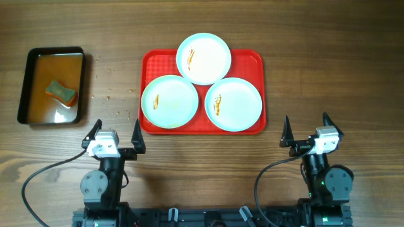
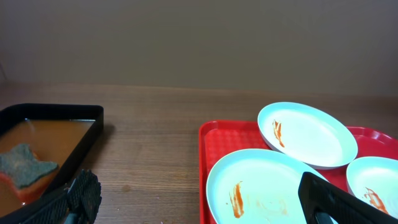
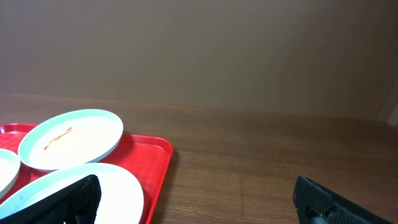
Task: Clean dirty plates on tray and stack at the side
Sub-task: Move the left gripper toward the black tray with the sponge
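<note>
Three pale mint plates with orange-brown smears lie on the red tray: one at the back, one front left, one front right. The back plate overlaps the front two. My left gripper is open and empty, in front of the tray's left corner. My right gripper is open and empty, to the right of the tray. In the left wrist view the front left plate and back plate show. The right wrist view shows the back plate and the tray.
A black pan of brownish liquid with a sponge in it sits at the far left; it also shows in the left wrist view. Small droplets dot the wood between the pan and the tray.
</note>
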### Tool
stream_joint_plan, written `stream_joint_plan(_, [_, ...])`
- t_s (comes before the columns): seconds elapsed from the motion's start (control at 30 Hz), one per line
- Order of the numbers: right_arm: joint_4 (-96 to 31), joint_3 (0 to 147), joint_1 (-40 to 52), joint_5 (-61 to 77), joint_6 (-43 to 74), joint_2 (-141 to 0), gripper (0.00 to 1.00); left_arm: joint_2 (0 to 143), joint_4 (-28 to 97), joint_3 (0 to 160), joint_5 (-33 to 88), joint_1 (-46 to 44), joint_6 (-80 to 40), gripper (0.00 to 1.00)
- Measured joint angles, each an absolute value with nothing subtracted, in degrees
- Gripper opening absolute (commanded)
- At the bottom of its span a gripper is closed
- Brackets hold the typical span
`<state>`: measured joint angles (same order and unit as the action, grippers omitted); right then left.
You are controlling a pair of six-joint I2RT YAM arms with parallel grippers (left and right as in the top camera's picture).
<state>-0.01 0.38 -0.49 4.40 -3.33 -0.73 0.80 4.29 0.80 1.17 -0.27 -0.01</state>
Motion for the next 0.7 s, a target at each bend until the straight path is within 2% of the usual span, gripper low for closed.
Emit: stream_joint_plan(0.7, [-0.01, 0.38, -0.49, 4.38, -3.33, -1.34, 1.00, 1.28, 4.29, 0.80, 1.17, -0.27, -0.03, 1.00])
